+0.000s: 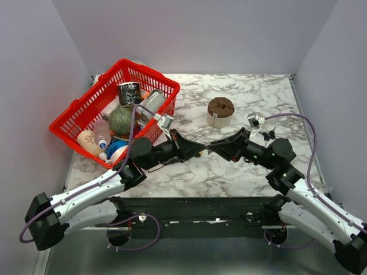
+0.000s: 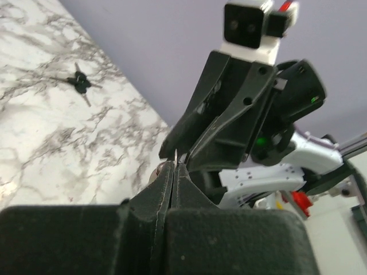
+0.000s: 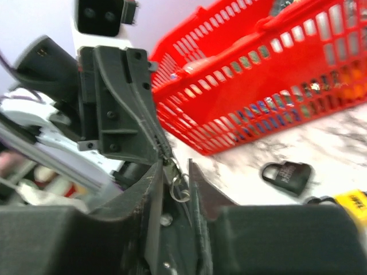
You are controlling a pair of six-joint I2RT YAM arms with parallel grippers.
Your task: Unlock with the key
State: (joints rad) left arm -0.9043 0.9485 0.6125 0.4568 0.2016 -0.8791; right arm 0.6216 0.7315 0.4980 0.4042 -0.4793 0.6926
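Marbled tabletop (image 1: 218,175), lilac walls (image 1: 195,34), key (image 3: 174,180) aloft

White arm shells (image 1: 86,197), black joints (image 1: 140,149), looping purple cables (image 1: 314,143), black angular fingers (image 3: 123,109) with small screws (image 3: 106,114)

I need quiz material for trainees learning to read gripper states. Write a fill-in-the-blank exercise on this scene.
1. The left gripper is ____ on the key.
2. The right gripper has its jaws ____, one on either side of the key's ring.
3. The black padlock lies on the table near the ____ basket.

Missing words: shut; open; red.
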